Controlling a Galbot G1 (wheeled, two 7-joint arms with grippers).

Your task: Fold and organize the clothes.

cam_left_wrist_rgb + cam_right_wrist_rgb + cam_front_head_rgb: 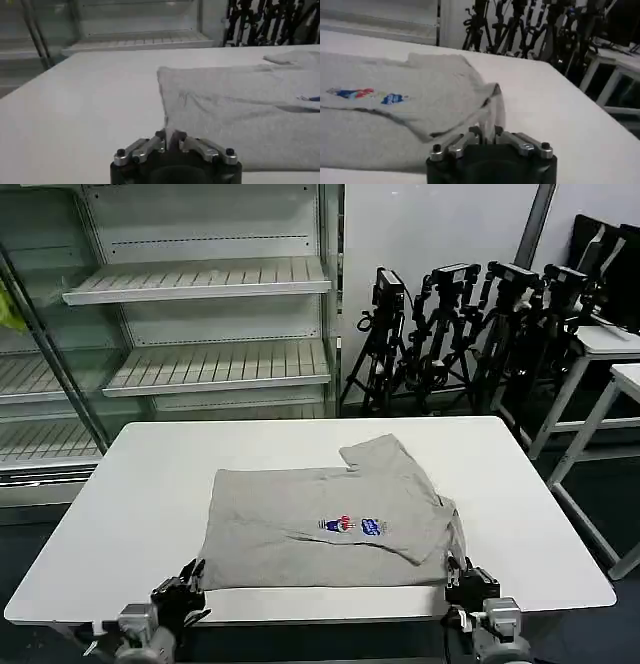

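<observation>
Centrally, a white table [130, 514] stands before empty shelving [215, 364], with tripods [450, 334] behind its far right corner. Grey T-shirt [320, 529] lies partly folded toward the near edge, print up. Left gripper [187, 582] and right gripper [466, 576] are each clamped on the shirt's near corners

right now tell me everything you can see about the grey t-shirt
The grey t-shirt is light grey, soft-looking cotton, lying flat on the white table, partly folded with one sleeve turned over the body. A small red and blue chest print faces up. The left gripper and right gripper sit at its near corners.
</observation>
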